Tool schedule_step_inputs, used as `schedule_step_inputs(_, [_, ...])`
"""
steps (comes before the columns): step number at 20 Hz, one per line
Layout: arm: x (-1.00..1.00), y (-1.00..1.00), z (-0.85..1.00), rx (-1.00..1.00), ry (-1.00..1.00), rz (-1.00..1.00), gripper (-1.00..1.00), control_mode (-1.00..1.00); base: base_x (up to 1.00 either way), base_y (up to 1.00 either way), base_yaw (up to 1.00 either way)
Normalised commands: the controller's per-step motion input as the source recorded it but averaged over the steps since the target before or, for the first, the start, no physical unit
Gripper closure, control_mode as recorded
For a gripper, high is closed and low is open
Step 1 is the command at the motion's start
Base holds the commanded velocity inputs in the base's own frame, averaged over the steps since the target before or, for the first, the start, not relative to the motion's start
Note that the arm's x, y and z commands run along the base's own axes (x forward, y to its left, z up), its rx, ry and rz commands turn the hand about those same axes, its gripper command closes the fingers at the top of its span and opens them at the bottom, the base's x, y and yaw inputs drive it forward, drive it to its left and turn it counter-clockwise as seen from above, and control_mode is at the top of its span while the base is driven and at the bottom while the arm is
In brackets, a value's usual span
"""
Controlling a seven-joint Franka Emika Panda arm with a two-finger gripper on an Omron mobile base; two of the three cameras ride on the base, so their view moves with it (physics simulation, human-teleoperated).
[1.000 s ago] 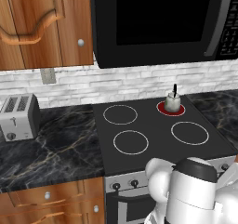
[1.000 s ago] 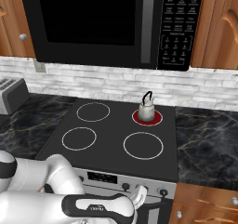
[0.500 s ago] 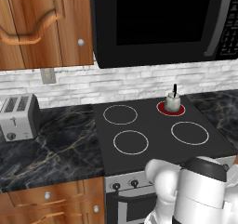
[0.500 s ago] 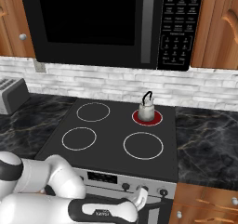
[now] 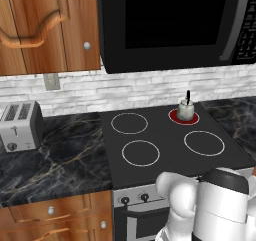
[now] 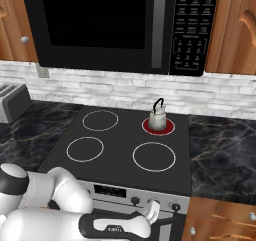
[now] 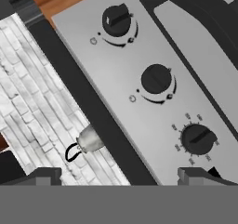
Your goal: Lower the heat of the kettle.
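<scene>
Tool (image 7: pixel 118 174) open before round black knobs (image 7: pixel 156 78); squat silvery kettle (image 6: pixel 157 118).

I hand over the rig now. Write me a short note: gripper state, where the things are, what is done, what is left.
Gripper: open, holding nothing, low before the stove's front panel, fingertips apart, no knob touched.
Kettle: upright on the back right burner, which glows red, so the heat is on.
Done: the hand faces the knobs.
Left: choose the knob for that burner (I cannot tell which), grip it and turn the heat lower.
</scene>
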Motion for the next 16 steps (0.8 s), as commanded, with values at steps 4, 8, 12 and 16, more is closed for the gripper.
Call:
schedule_step_inputs(4, [0.09,0.0,-0.07,0.0,0.0,0.0,-1.0,-1.0,0.0,0.0,0.0])
schedule_step_inputs(8, [0.1,0.0,-0.1,0.0,0.0,0.0,-1.0,-1.0,0.0,0.0,0.0])
schedule_step_inputs(12, [0.09,0.0,-0.14,0.0,0.0,0.0,-1.0,-1.0,0.0,0.0,0.0])
schedule_step_inputs(16, [0.04,-0.12,-0.17,0.01,0.0,0.0,-1.0,-1.0,0.0,0.0,0.0])
